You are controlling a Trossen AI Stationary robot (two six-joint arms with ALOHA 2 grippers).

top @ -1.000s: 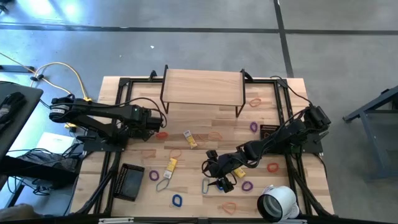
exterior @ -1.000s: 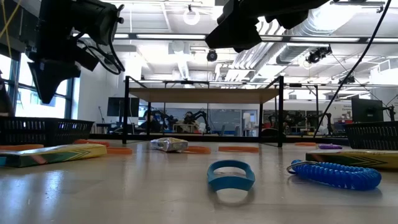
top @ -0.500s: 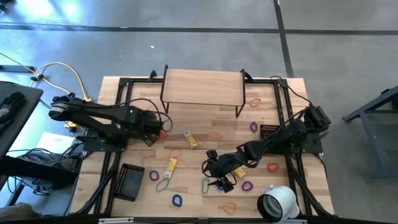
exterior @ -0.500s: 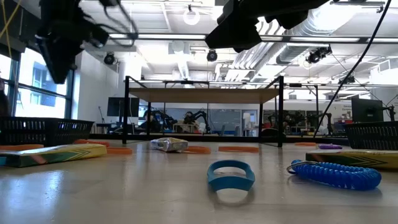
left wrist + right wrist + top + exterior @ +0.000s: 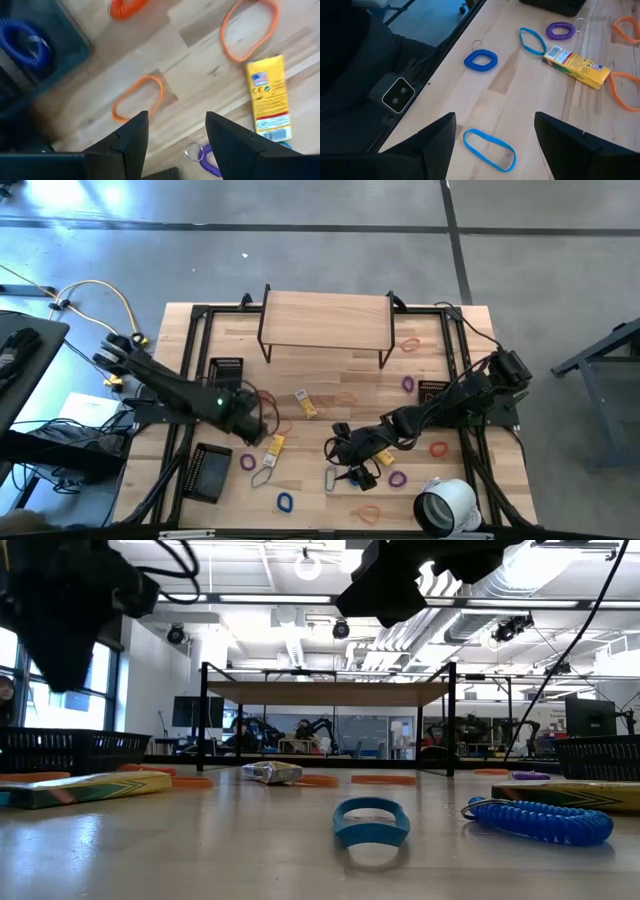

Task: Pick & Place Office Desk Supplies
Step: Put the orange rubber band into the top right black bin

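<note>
Locate the left gripper (image 5: 262,430) left of centre in the high view, above the wooden table (image 5: 330,375). In the left wrist view its two dark fingers (image 5: 131,137) stand spread with bare wood between them; they pinch nothing. A thin orange band (image 5: 138,97) lies just past the fingertips, and a second orange band (image 5: 249,27) sits at the upper right of that frame. A yellow packet (image 5: 268,97) lies at the right edge, and a purple coil loop (image 5: 207,159) shows at the bottom, between the fingers. At the upper left, a blue coil loop (image 5: 22,42) rests inside a dark basket (image 5: 60,55).

Find the right gripper (image 5: 350,465) at lower centre in the high view. In the right wrist view its fingers (image 5: 437,142) are spread wide and hold nothing. A blue band (image 5: 489,149) lies flat between them on the wood. Farther off you see a blue coil (image 5: 481,60), another blue band (image 5: 532,41), a purple coil (image 5: 560,30) and a yellow packet (image 5: 576,66), the band touching the end of the packet.

In the high view, a white cup-like container lies tipped at the lower right, and a wooden shelf (image 5: 325,320) sits at the top centre.
</note>
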